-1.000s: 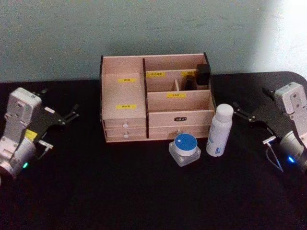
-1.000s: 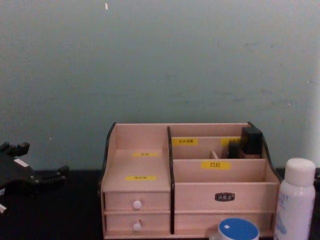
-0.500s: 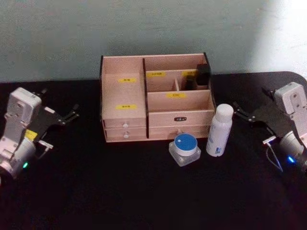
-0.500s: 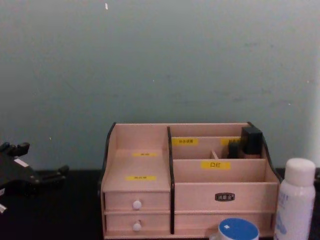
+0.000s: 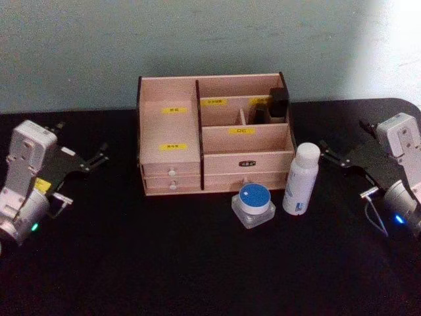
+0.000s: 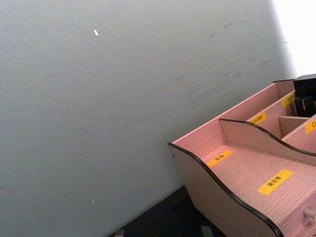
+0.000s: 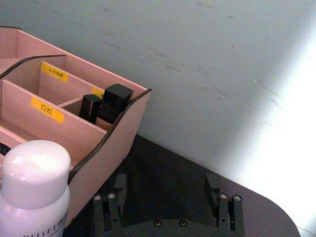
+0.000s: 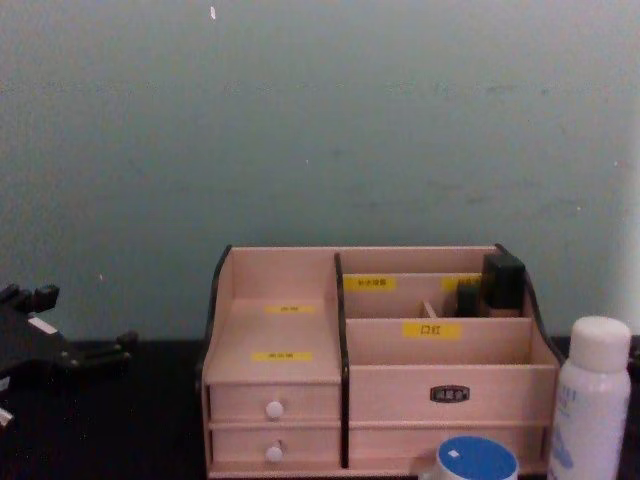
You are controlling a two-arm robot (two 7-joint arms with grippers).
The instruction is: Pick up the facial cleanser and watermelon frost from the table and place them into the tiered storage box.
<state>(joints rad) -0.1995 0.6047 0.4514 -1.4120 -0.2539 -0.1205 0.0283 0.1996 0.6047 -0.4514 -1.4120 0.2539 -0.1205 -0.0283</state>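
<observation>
1. The wooden storage box (image 5: pixel 223 161) stands at the back of the black counter (image 5: pixel 197 263), against the wall. It has stepped open compartments with yellow labels, and small drawers with white knobs (image 5: pixel 172 172) low on its left half.
2. Dark upright items (image 5: pixel 277 102) stand in the box's back right compartment. The other compartments I can see into are bare wood.
3. A white bottle (image 5: pixel 301 179) with a rounded white cap stands upright on the counter just beside the box's front right corner. It is outside the box.
4. A clear jar with a blue lid (image 5: pixel 253 204) sits on the counter just in front of the box's right half, close to the left of the bottle. It is also outside the box.
5. I cannot tell which of these two is the cleanser and which is the watermelon frost.
6. My left gripper (image 5: pixel 102 155) hangs above the counter, well to the left of the box and pointing towards it. Its fingers (image 8: pixel 110 350) are spread apart and hold nothing.
7. My right gripper (image 5: pixel 327 153) is to the right of the box, near the bottle but not touching it. Its fingers (image 7: pixel 120 185) are wide apart with nothing between them.
</observation>
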